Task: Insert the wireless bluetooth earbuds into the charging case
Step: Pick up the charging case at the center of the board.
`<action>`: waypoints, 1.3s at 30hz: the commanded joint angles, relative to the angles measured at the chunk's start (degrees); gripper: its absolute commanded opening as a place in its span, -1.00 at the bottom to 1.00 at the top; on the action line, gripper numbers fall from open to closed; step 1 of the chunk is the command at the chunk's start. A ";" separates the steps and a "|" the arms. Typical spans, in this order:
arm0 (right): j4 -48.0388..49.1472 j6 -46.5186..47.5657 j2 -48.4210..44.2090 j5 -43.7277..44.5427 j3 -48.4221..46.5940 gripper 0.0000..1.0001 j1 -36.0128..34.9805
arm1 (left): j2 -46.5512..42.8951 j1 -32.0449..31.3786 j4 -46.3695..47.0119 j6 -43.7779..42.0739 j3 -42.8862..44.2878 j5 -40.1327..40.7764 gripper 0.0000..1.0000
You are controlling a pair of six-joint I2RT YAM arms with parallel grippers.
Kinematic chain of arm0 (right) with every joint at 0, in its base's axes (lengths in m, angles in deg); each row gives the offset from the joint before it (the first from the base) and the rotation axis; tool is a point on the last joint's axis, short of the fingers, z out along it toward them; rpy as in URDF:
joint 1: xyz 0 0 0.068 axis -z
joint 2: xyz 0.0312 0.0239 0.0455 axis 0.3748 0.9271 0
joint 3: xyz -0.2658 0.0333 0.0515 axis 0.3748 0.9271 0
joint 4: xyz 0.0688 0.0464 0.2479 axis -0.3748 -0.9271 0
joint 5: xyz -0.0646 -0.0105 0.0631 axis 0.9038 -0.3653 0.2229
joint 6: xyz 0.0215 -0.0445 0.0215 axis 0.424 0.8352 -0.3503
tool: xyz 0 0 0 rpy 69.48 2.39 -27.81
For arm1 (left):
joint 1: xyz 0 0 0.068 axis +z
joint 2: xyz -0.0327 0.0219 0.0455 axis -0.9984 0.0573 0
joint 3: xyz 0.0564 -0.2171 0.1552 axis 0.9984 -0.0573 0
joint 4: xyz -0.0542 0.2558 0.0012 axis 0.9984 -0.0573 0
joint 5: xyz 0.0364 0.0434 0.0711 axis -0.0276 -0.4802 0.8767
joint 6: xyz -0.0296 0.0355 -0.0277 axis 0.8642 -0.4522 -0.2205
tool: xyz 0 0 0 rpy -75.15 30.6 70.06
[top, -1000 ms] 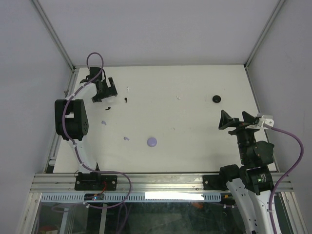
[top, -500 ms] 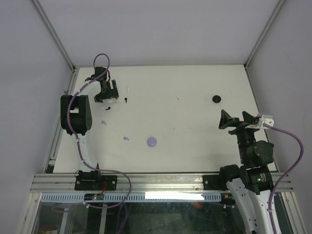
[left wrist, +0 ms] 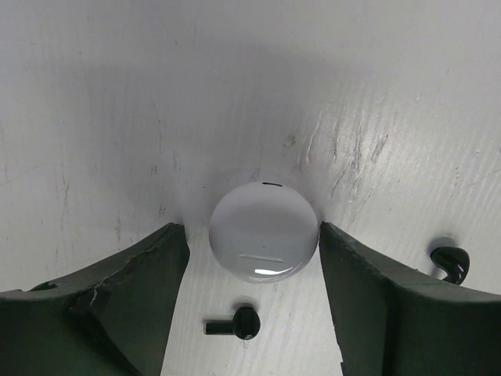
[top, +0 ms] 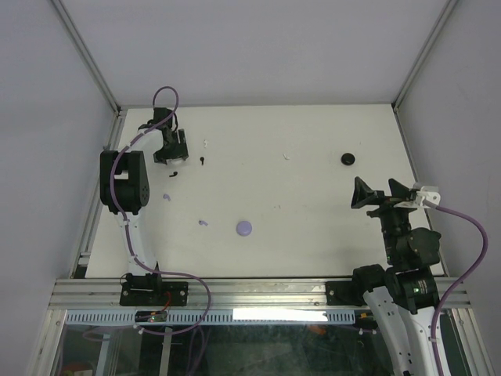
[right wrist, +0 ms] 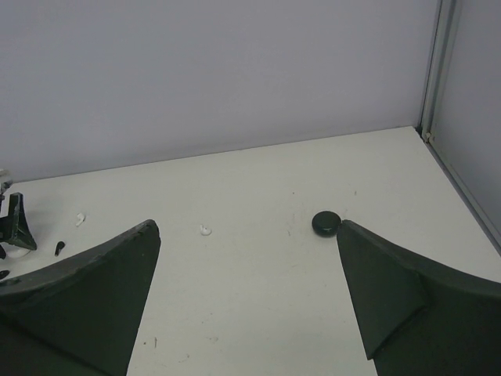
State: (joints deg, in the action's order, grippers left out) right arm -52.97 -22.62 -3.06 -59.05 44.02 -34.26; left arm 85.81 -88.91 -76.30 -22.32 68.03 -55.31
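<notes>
A round white charging case [left wrist: 264,232] lies on the table between the fingers of my left gripper [left wrist: 251,233]. The gripper is open; the right finger [left wrist: 344,258] is at the case's edge, while a narrow gap remains at the left finger [left wrist: 160,266]. Two black earbuds lie close by, one [left wrist: 235,323] just in front of the case and one [left wrist: 452,262] outside the right finger. From above, my left gripper [top: 171,146] at the far left partly hides the white case. My right gripper [top: 383,192] hovers open at the right, holding nothing.
A lavender case [top: 245,228] lies mid-table and a black case [top: 348,159] at the far right. Black earbuds [top: 173,173], [top: 203,161], white earbuds [top: 206,144], [top: 286,156] and lavender earbuds [top: 166,197], [top: 203,223] are scattered about. Frame rails and walls bound the table.
My left gripper has shifted slightly and its jaws have narrowed around the white case. The right arm has not moved.
</notes>
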 commanded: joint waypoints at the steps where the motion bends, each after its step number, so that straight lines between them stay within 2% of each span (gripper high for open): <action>1: 2.30 0.09 -1.33 -1.22 -0.36 0.98 0.16 | 1.05 0.08 2.61 -1.67 -0.29 -2.57 0.35; 9: 1.67 -0.49 -1.83 -3.83 -0.72 0.99 0.12 | -1.19 -0.87 5.35 -2.42 -3.11 -3.73 -0.05; 15: 1.09 -2.31 -0.92 -7.51 -1.90 0.98 0.12 | -6.95 -3.78 5.67 -3.91 -5.49 -2.60 -0.18; 21: -1.37 -4.52 4.39 -12.68 -5.39 0.98 0.04 | -14.34 -8.96 5.69 -6.35 -8.58 0.96 -0.19; 31: -2.22 -7.70 17.47 -32.12 -8.99 0.98 0.00 | -26.25 -20.10 5.95 -10.70 -12.73 4.21 -0.16; 35: -2.44 -11.37 23.47 -32.46 -8.62 0.98 0.03 | -29.87 -24.86 7.34 -14.16 -14.39 4.40 -0.12; 39: 2.03 -14.34 27.62 -36.44 -7.06 0.98 -0.01 | -33.40 -28.96 9.89 -19.17 -16.82 2.14 -0.12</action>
State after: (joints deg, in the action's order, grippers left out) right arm -55.63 -32.32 21.97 -89.69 37.02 -34.26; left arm 57.41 -114.77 -70.86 -34.93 53.17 -52.23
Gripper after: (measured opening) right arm 0.991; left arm 0.505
